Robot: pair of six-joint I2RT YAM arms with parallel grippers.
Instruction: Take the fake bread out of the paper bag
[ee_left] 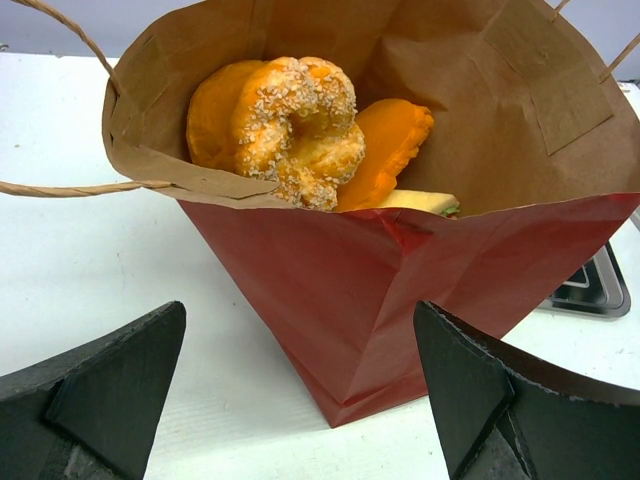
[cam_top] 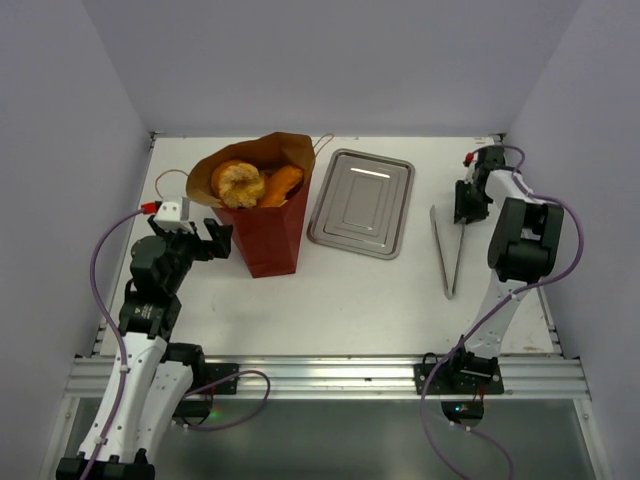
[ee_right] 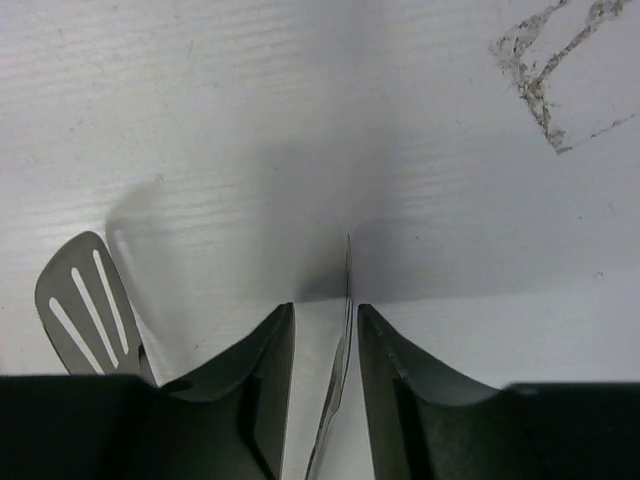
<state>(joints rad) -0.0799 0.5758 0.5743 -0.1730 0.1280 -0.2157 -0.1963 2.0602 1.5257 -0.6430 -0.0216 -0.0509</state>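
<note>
The paper bag (cam_top: 270,235) stands at the back left, red outside and brown inside, its mouth open (ee_left: 400,300). Fake bread fills its top: a sugared ring bun (cam_top: 238,183) (ee_left: 295,130), an orange piece (cam_top: 283,183) (ee_left: 390,145) beside it, and a sandwich edge (ee_left: 425,203) lower down. My left gripper (cam_top: 205,240) (ee_left: 300,310) is open wide just left of the bag, high near its mouth, holding nothing. My right gripper (cam_top: 468,208) (ee_right: 325,310) is far right, its jaws a narrow gap apart around one thin arm of the metal tongs (ee_right: 345,290).
A rectangular metal tray (cam_top: 360,203) (ee_left: 595,290) lies right of the bag. The tongs (cam_top: 446,255) lie on the table between tray and right arm, their slotted end (ee_right: 85,310) left of my right fingers. Cord handles (ee_left: 70,188) stick out from the bag.
</note>
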